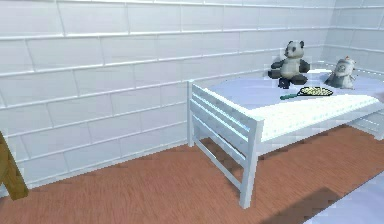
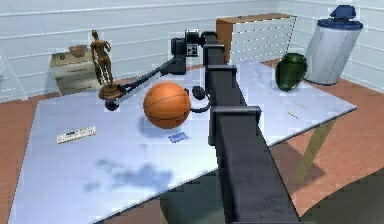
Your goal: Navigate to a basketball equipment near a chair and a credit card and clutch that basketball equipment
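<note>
Orange rubber with dark seams, the round basketball (image 2: 167, 104) rests on the pale blue-grey surface (image 2: 70, 165), towards its middle. The coming move turns on one relation. In the arm side view the ball lies just left of the dark square arm (image 2: 235, 130) and a little lower in the picture than the jaws' dark body, which sits at the bar's far end beside two small white squares. A sphere has no long axis to line up with, so only the sideways offset matters.

A thin dark finger (image 2: 145, 80) slants from that body past the ball's far side and ends near a bronze standing statuette (image 2: 98, 55). It may skirt the ball, though I cannot make out whether it touches. The arm reaches well out over the surface from the picture's bottom edge.

Because the ball sits on the surface right at the jaws, I cannot tell whether they hold anything, nor read their state. A small bluish card (image 2: 176, 137) lies just in front of the ball.
</note>
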